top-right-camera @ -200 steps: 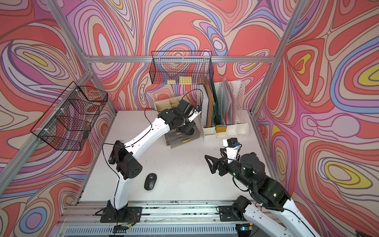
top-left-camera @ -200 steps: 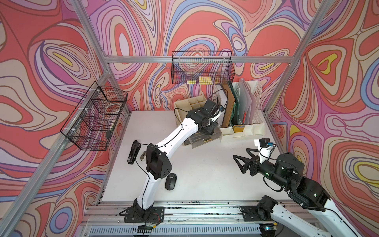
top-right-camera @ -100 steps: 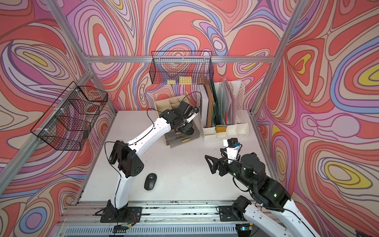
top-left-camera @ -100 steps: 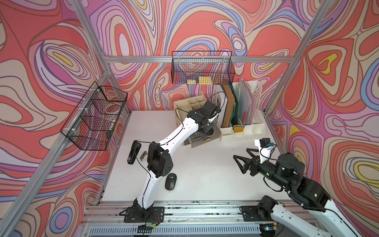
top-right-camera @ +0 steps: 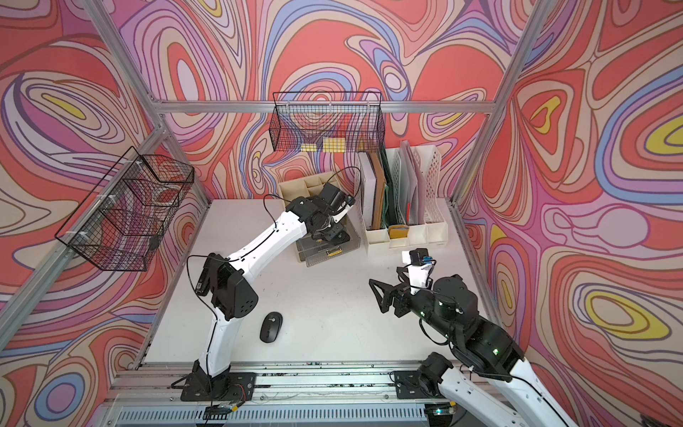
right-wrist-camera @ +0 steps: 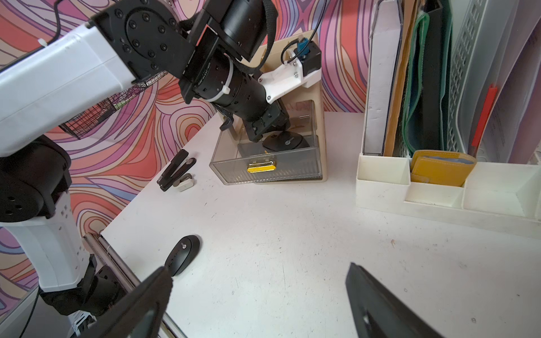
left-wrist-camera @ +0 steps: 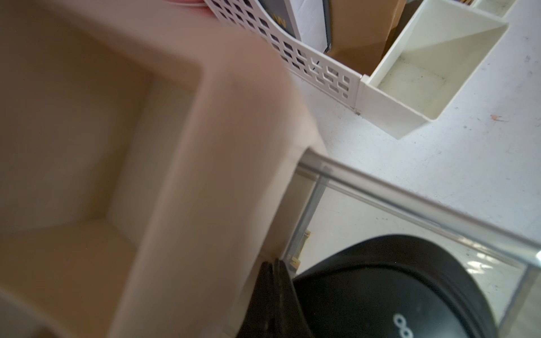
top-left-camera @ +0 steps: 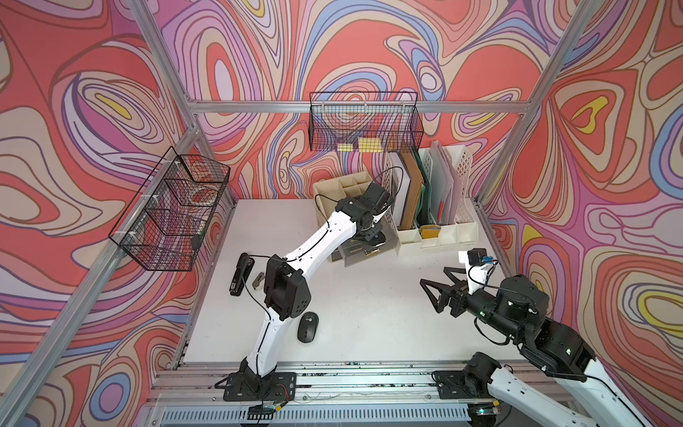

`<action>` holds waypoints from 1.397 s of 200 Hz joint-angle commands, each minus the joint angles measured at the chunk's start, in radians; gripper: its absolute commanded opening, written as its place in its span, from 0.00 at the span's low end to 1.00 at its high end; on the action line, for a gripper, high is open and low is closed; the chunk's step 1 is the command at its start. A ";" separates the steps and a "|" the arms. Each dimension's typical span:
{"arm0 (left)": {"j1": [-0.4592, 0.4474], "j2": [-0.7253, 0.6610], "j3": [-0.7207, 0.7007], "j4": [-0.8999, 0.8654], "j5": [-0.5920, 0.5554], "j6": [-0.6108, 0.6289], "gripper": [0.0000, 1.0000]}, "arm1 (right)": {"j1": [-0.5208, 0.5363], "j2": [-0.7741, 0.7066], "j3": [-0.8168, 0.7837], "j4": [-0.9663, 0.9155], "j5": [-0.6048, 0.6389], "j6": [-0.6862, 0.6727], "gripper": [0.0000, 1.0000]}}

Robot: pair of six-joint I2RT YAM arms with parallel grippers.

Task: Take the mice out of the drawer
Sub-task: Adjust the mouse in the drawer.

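Observation:
The smoky-grey drawer with its gold handle stands pulled out of the cream organiser. My left gripper reaches down into it, shut with nothing between its fingers. It sits close beside a black mouse lying in the drawer. Another black mouse lies on the white table near the left arm's base. My right gripper hangs open and empty over the table's right side.
A black stapler and a small grey-beige staple remover lie at the table's left. A white file holder with folders stands right of the organiser. Wire baskets hang on the walls.
My left wrist has shifted slightly left and down over the drawer, still shut. The right arm and the mouse on the table have not moved.

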 commanded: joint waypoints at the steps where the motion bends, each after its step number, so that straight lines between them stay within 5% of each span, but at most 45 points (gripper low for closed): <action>1: 0.005 -0.039 -0.028 -0.116 0.007 -0.046 0.00 | 0.000 0.009 0.001 0.015 -0.006 -0.005 0.97; 135: 0.020 -0.093 0.046 -0.122 0.268 -0.006 0.00 | 0.001 -0.014 -0.006 0.006 -0.003 0.009 0.97; 184: 0.054 -0.077 0.053 -0.122 0.418 0.063 0.53 | 0.000 -0.024 0.003 -0.016 0.005 0.007 0.97; 207: 0.055 -0.070 0.059 -0.124 0.440 0.095 0.69 | 0.001 -0.026 0.003 -0.018 0.007 0.009 0.98; 279: 0.057 -0.002 0.098 -0.155 0.489 0.123 0.77 | 0.001 -0.007 0.021 -0.025 0.012 -0.002 0.97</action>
